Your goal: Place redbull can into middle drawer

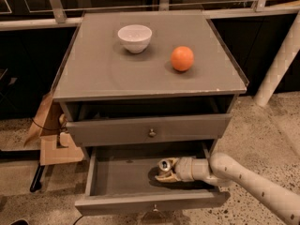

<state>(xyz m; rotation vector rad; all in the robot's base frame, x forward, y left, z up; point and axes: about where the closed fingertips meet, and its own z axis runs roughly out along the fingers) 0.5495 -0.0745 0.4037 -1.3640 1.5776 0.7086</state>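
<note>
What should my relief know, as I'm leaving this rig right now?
The gripper is low inside the open drawer, opening around the slim silver-grey metal redbull can.
The wide shallow grey wooden middle drawer is pulled out; the can is over its right half.
Done: drawer open, can brought inside it.
Left: finish letting go of the can and draw the arm out.

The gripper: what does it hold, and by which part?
The gripper, inside the middle drawer, is letting go of the redbull can, which it held by its sides, below the top.
</note>
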